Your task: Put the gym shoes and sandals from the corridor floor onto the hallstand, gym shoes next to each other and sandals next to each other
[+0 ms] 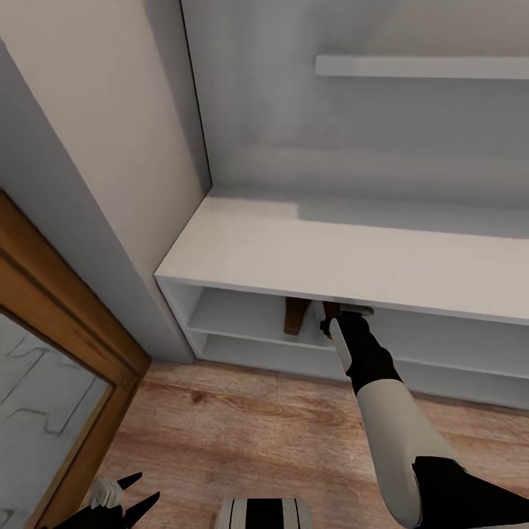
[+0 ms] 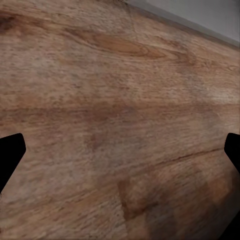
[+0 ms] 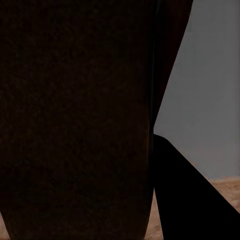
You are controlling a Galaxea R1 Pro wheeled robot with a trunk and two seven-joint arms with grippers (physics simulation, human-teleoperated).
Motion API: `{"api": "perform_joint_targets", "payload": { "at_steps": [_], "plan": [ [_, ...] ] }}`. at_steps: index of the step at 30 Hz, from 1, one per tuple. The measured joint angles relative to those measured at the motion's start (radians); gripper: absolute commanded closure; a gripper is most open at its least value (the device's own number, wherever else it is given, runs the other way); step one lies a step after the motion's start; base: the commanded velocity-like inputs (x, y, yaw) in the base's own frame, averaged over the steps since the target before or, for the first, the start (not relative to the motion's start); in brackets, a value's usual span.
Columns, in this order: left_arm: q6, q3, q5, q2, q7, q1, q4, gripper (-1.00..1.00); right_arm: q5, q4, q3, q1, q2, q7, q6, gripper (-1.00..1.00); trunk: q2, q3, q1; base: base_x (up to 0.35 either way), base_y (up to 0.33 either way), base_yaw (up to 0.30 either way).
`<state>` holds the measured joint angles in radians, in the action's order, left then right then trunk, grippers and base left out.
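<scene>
We have the right gripper (image 1: 330,317) reaching into the upper open shelf of the wide pale grey hallstand (image 1: 353,257), under its bench top, and the right wrist view shows a dark brown leather sandal (image 3: 75,120) pressed close against one black finger (image 3: 185,200), so we judge the jaws clenched on that sandal, though their far tips are hidden. A second brown sandal (image 1: 295,316) already stands on the same shelf just to the left. To do this step well, we should lower the held sandal flat onto the shelf right beside its partner, then let go before drawing straight back out. The bench top's front edge sits just above the wrist, and the shelf opening is low, so lifting while inside risks a knock. There is open shelf further right and bare light brown wood-plank floor (image 1: 242,433) behind for retreat. Our left gripper (image 1: 121,503) hangs over the floor with its fingers spread wide, holding nothing. No gym shoes are in sight.
</scene>
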<state>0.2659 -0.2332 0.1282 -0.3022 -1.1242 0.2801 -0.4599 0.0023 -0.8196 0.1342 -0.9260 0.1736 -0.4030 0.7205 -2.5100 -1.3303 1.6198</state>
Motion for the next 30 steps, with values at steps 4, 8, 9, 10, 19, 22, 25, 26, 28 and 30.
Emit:
{"api": "perform_joint_targets", "payload": {
  "at_steps": [4,8,9,10,19,22,25,26,28,30],
  "plan": [
    [0.001,-0.001,0.000,0.000,0.000,0.000,0.000,-1.00,0.000,0.000,0.000,0.000,0.000,0.000,0.000,1.00,0.000,0.000,0.000,0.014,0.000,0.000],
    [0.001,-0.001,0.000,0.000,0.000,0.000,0.000,-1.00,-0.002,0.000,0.000,0.000,0.000,-0.002,-0.001,-1.00,0.000,0.000,0.000,0.003,0.000,0.000],
    [0.001,-0.001,0.000,0.000,0.000,0.000,0.000,-1.00,-0.002,0.001,0.000,0.000,0.000,-0.002,-0.001,-1.00,0.000,0.000,0.000,0.000,0.000,0.000],
    [0.001,-0.001,0.000,0.000,0.000,0.000,0.000,-1.00,-0.003,0.001,0.000,0.000,0.000,-0.001,-0.001,-1.00,0.000,0.000,0.000,0.000,0.000,0.000],
    [0.000,-0.002,0.000,0.000,0.001,0.000,0.000,-1.00,-0.002,0.001,0.000,0.000,0.000,-0.001,-0.001,-1.00,0.000,0.000,0.000,0.000,0.000,0.000],
    [0.000,-0.002,0.000,0.000,0.001,0.000,0.000,-1.00,-0.002,0.001,0.000,0.000,0.000,-0.001,-0.001,-1.00,0.000,0.000,0.000,0.000,0.000,0.000],
    [0.000,-0.002,0.000,0.000,0.001,0.000,0.000,-1.00,-0.002,0.002,0.000,0.000,0.000,-0.001,-0.001,-1.00,0.000,0.000,0.000,0.000,0.000,0.000],
    [0.000,-0.002,0.000,0.000,0.001,0.000,0.000,-1.00,-0.002,0.002,0.000,0.000,0.000,-0.001,-0.001,-1.00,0.000,0.000,0.000,0.000,0.000,0.000],
    [0.000,-0.002,0.000,0.000,0.001,0.000,0.000,-1.00,-0.002,0.002,0.000,0.000,0.000,-0.001,-0.001,-1.00,0.000,0.000,0.000,0.000,0.000,0.000],
    [0.000,-0.002,0.000,0.000,0.001,0.000,0.000,-1.00,-0.003,0.002,0.000,0.000,0.000,-0.001,-0.001,-1.00,0.000,0.000,0.000,0.000,0.000,0.000]
  ]
}}
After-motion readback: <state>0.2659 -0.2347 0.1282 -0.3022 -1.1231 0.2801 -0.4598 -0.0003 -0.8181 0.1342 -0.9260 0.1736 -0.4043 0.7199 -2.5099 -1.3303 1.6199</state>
